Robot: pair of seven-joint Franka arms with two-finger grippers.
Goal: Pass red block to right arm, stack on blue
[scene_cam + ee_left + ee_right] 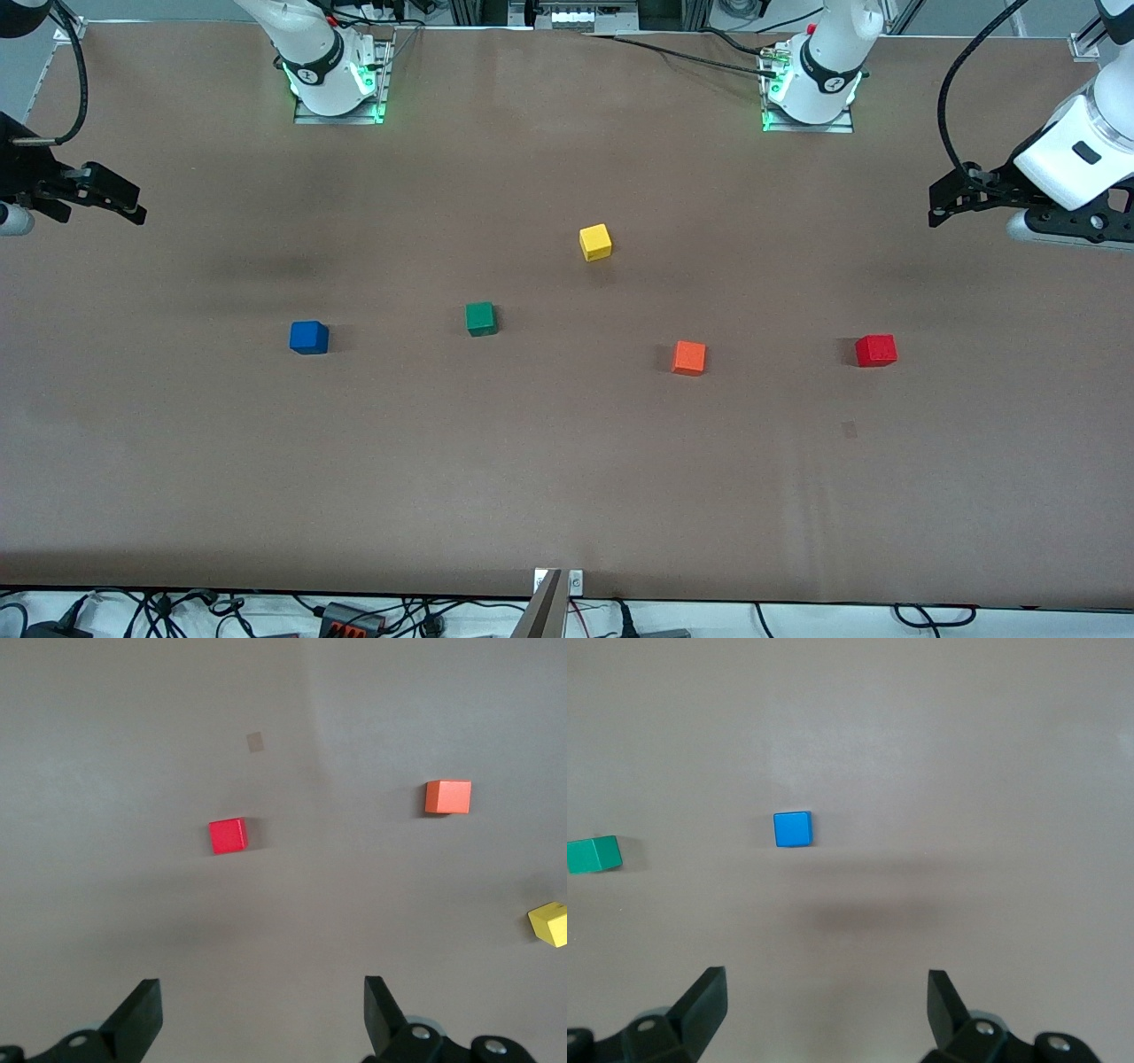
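The red block [875, 350] sits on the brown table toward the left arm's end; it also shows in the left wrist view [228, 835]. The blue block [308, 337] sits toward the right arm's end and shows in the right wrist view [792, 828]. My left gripper [935, 206] hangs open and empty in the air over the table's edge at its own end, apart from the red block; its jaws stand wide [263, 1010]. My right gripper [137, 204] [827, 1005] hangs open and empty over the table's edge at its end, apart from the blue block.
A green block [480, 318], a yellow block [595, 242] and an orange block [688, 357] lie between the blue and red blocks. The orange block is the one beside the red block. A small dark mark [849, 430] is on the table nearer the camera than the red block.
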